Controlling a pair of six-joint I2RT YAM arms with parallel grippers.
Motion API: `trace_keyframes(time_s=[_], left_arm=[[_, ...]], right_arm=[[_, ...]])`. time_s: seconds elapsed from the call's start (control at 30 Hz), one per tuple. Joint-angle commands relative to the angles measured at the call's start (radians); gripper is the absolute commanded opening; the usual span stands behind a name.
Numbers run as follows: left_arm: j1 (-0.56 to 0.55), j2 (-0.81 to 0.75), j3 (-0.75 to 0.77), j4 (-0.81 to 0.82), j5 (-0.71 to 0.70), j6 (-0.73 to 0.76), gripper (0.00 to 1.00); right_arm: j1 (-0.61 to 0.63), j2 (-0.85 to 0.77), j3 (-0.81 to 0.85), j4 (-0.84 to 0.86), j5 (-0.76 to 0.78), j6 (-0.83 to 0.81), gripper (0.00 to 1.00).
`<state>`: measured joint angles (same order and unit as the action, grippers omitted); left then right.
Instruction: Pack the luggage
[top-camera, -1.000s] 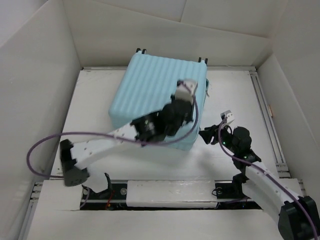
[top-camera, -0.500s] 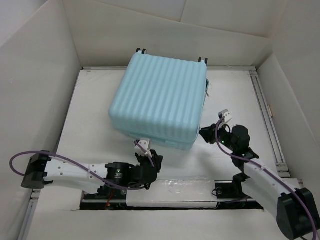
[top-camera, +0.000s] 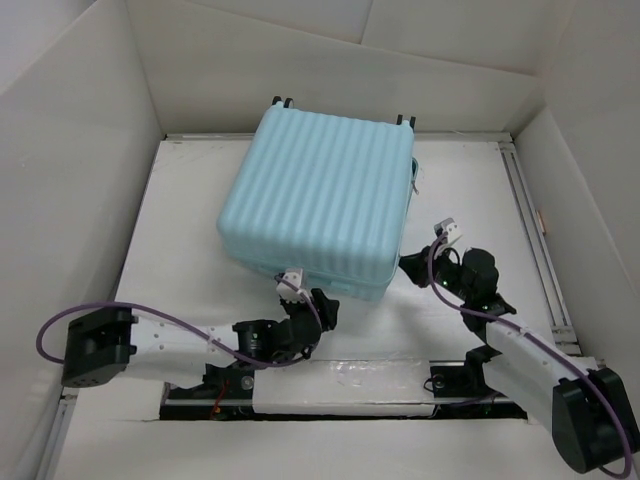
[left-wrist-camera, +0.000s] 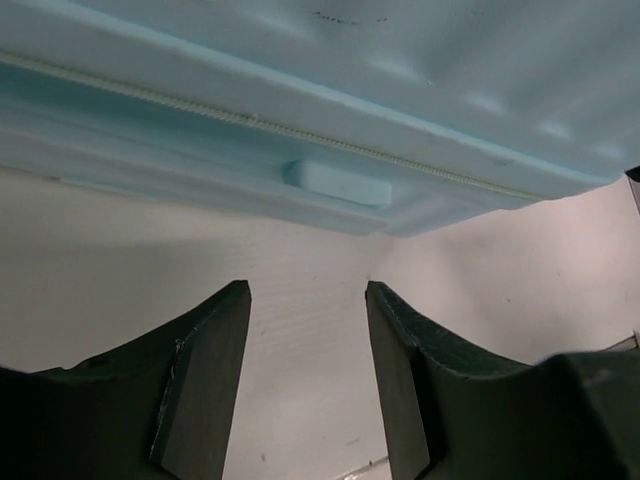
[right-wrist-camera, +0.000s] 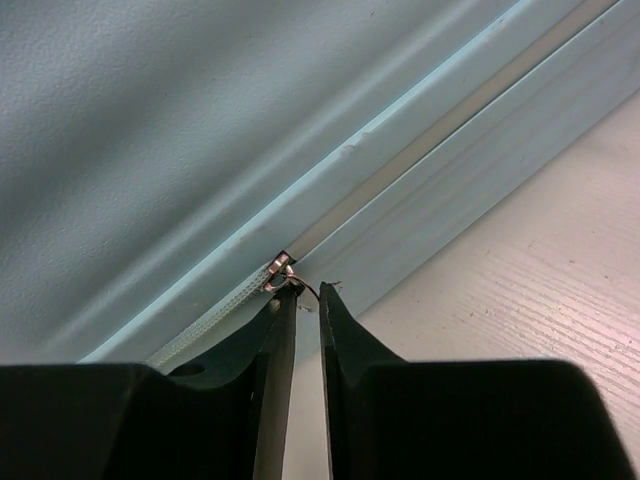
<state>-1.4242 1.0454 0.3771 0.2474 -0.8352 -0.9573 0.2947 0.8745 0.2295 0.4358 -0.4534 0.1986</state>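
Luggage (top-camera: 318, 200): a light-blue ribbed hard-shell suitcase, closed, with my right jaws at its zipper.
It lies flat toward the far middle of the white worktop (top-camera: 180, 230). My left jaws are released and empty, facing its near side. My right jaws are almost together at the small metal zipper pull (right-wrist-camera: 280, 272) by the near right corner, and I cannot tell whether they pinch it. My worry is that the thin ring slips free, or a skewed tug drags the whole case.

A lab-style robot test cell here: plain white panels (top-camera: 70, 150) boxing in a white table (top-camera: 190, 230), metal rails (top-camera: 528, 218) along its edges.
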Motion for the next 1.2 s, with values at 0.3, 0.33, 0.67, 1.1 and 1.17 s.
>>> trace_keyframes(time_s=[0.3, 0.33, 0.67, 1.1, 1.17], left_arm=[[0.114, 0.223, 0.100, 0.326, 0.160, 0.135, 0.44], [0.114, 0.237, 0.091, 0.361, 0.174, 0.135, 0.42], [0.128, 0.275, 0.080, 0.421, 0.226, 0.134, 0.38], [0.128, 0.283, 0.075, 0.435, 0.235, 0.124, 0.36], [0.128, 0.283, 0.075, 0.435, 0.235, 0.124, 0.35]], right_arm=[[-0.003, 0.011, 0.050, 0.087, -0.028, -0.007, 0.00], [-0.003, 0.011, 0.050, 0.087, -0.028, -0.007, 0.00], [-0.003, -0.055, 0.019, 0.087, -0.010, 0.025, 0.15], [-0.003, 0.113, 0.074, 0.182, -0.060, -0.024, 0.17], [-0.003, 0.127, 0.074, 0.204, -0.060, -0.024, 0.07]])
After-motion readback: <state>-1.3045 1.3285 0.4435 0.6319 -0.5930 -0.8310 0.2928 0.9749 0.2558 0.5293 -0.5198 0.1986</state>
